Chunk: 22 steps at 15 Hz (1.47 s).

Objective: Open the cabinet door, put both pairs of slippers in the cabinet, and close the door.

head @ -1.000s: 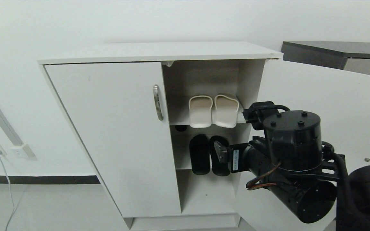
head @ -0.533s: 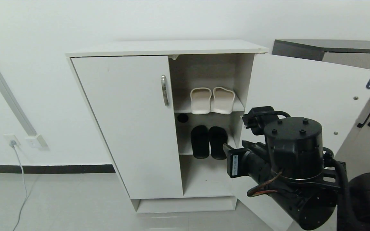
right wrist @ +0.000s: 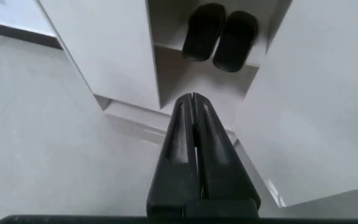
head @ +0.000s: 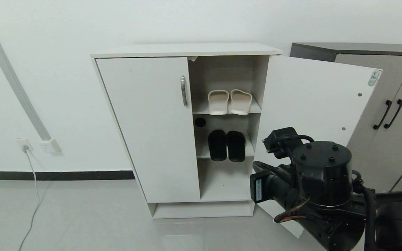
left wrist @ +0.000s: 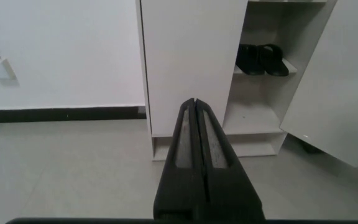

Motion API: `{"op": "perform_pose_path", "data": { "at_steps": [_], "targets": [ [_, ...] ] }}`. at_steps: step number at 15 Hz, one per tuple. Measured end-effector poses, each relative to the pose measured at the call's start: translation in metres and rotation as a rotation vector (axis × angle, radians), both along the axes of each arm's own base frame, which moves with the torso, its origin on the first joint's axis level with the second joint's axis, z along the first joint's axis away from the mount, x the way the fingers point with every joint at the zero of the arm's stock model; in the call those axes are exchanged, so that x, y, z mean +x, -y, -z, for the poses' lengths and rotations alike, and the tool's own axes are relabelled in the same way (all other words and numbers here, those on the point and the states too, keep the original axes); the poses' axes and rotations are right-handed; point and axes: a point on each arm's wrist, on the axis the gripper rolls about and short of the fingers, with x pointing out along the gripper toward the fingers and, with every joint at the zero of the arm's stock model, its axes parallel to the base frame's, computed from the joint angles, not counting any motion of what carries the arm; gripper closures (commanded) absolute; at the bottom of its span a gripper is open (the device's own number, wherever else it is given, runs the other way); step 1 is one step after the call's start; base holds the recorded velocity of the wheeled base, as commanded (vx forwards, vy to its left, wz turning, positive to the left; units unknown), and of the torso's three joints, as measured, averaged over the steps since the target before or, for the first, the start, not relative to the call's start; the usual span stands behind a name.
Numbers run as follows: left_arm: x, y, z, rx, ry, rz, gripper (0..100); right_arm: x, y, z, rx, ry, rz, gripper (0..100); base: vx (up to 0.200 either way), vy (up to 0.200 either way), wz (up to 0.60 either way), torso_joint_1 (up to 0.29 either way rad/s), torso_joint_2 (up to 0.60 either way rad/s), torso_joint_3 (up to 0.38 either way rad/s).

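The white cabinet has its left door closed and its right door swung wide open. A white pair of slippers lies on the upper shelf. A black pair lies on the shelf below and is also seen as black slippers and black slippers. My right gripper is shut and empty, hanging over the floor in front of the open side, beside the open door. My left gripper is shut and empty, well back from the closed door.
A grey cabinet with black handles stands right behind the open door. A metal handle sits on the closed door. A wall socket and its cable are at the left. The tiled floor lies open before the cabinet.
The whole view has pulled back: the cabinet looks smaller and farther away. My right arm has come back with it, away from the black slippers' shelf. Slippers and doors stay as they were.
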Motion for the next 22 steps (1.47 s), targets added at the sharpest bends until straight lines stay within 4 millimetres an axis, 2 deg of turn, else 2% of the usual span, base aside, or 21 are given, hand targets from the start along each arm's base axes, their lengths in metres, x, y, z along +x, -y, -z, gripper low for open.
{"op": "perform_pose_path", "data": {
  "at_steps": [12,22],
  "targets": [
    [0.0,0.0,0.0,0.0,0.0,0.0,100,0.004,-0.001,0.009,-0.026,-0.019,0.008,100,0.0,0.0,0.0,0.0,-0.01,-0.009],
    [0.0,0.0,0.0,-0.001,0.0,0.0,100,0.005,0.001,0.012,-0.034,-0.025,0.015,100,0.0,0.0,0.0,0.064,-0.4,-0.341]
  ]
}}
